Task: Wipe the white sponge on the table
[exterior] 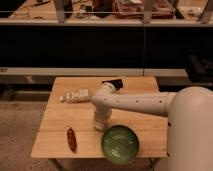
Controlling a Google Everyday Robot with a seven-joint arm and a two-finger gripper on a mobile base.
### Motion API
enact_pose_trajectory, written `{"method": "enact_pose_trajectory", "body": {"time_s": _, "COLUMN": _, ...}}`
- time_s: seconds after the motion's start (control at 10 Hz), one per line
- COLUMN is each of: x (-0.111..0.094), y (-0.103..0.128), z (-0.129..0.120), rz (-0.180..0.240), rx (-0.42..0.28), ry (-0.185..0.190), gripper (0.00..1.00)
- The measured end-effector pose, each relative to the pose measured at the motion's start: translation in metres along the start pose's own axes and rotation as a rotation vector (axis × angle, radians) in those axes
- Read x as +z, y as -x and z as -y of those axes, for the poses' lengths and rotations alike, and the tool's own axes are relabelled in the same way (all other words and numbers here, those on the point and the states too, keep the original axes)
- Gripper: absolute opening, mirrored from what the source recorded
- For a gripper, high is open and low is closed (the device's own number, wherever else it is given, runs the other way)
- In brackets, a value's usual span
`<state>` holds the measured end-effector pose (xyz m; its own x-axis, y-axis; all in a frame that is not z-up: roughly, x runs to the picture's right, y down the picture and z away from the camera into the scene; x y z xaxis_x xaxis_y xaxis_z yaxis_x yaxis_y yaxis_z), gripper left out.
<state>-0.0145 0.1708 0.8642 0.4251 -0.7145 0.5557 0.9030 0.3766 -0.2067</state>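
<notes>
The table (60, 125) is the biggest thing here, a pale wooden top made of planks. The white rounded body of the robot (192, 130) stands at the edge of the table on the right of the view and covers the near corner there. From this body the white arm (135, 102) reaches across the table toward its middle, then bends down.

A green plate (120, 144) lies at the near edge of the table, a little right of the middle, and nothing is on it. A long white lumpy packet (76, 95) lies near the far edge, toward the far corner on the left of the view. A black rectangular object (114, 82) lies at the far edge, just behind the bend of the arm. A small red-brown long thing (71, 139) lies near the near edge, well apart from the plate.

The end effector (100, 122) points straight down, near the middle of the table, just beside the far rim of the plate. Its fingers are pressed together on the white sponge (99, 127), which sits at its tip and touches the table.
</notes>
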Motion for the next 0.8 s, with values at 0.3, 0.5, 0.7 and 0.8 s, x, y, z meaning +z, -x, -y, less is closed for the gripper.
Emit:
{"method": "enact_pose_trajectory", "body": {"time_s": 0.3, "x": 0.005, "y": -0.027, "z": 0.015, "rz": -0.022, "rx": 0.038, "ry": 0.016, "gripper": 0.38}}
{"method": "enact_pose_trajectory", "body": {"time_s": 0.5, "x": 0.008, "y": -0.030, "z": 0.039, "rz": -0.021, "rx": 0.037, "ry": 0.011, "gripper": 0.38}}
{"method": "enact_pose_trajectory", "body": {"time_s": 0.7, "x": 0.008, "y": -0.024, "z": 0.063, "rz": -0.012, "rx": 0.024, "ry": -0.007, "gripper": 0.38}}
{"method": "enact_pose_trajectory", "body": {"time_s": 0.8, "x": 0.004, "y": -0.013, "z": 0.087, "rz": -0.002, "rx": -0.001, "ry": -0.027, "gripper": 0.38}}
